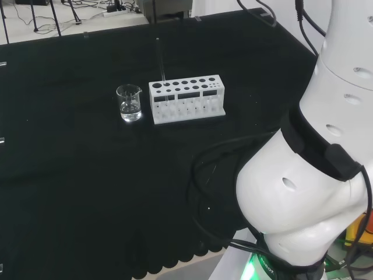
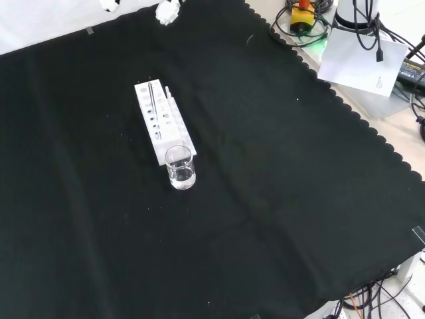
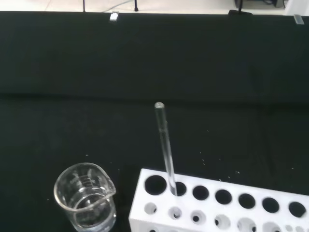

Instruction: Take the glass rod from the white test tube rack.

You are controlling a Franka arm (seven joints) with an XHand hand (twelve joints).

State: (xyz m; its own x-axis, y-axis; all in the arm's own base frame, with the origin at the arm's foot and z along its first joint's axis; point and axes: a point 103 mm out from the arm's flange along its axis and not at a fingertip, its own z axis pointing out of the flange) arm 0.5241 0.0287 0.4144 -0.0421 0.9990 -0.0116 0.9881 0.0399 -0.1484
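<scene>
Plainly, nothing gripped yet.
Glass rod (image 1: 161,64): upright, slightly tilted, in a hole near the rack's end by the beaker; long stretch clear above the top plate.
Rack (image 1: 187,99): white, on black cloth (image 1: 87,192); most other holes look empty.
Beaker (image 1: 129,102): clear, some liquid inside, just beside the rack's end, close to the rod.
Risk, tipping: sideways pull on the rod likely to lever the light rack over or drag it.
Risk, beaker: wide approach could knock it and spill.
Risk, slip: smooth thin glass, easy to pinch off-centre or drop.
Hand (image 2: 167,10): white fingertips barely visible at front view's top edge, well apart from the rack.
Fingers: spread or curled, cannot tell; nothing seen held or touched.
</scene>
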